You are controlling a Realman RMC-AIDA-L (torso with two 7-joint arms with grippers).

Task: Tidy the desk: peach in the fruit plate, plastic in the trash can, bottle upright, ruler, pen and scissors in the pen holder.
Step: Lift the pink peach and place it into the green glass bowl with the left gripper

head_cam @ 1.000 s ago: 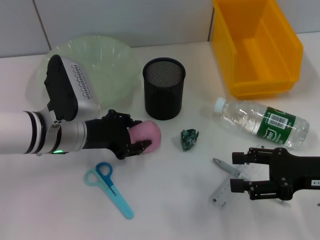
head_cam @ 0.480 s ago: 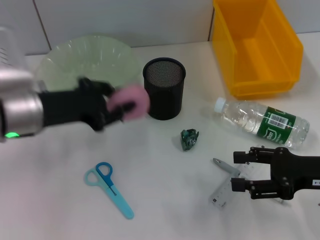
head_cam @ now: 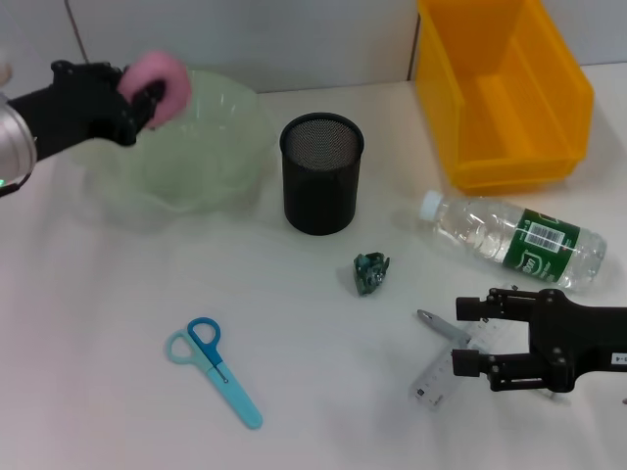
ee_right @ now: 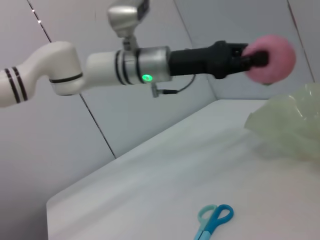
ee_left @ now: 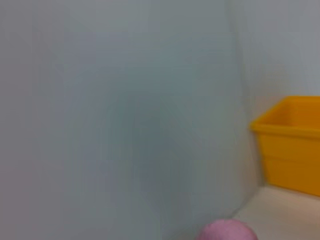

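Left hand: your left hand is clenched around the pink peach, raised off the worktop at the far left.
Peach against hand: the peach sits at the tip of the black fingers, sticking out past them, and hangs over the far-left rim of the fruit plate; it is not resting in the plate.
Fruit plate: one, pale green and translucent, left of the pen holder.
Pen holder: one black mesh cup, upright, mid-worktop.
Trash can: one yellow bin at the far right.
Bottle: one clear bottle with a green label, lying on its side in front of the bin, cap toward the pen holder.
Plastic: one small dark green crumpled scrap between the pen holder and your right hand.
Scissors: one blue pair, flat on the near left of the worktop, well apart from both hands.
Right hand: your right hand rests low at the near right with its fingers spread, grasping nothing.
Ruler and pen: one clear ruler and one pen lie just at the right hand's fingertips.
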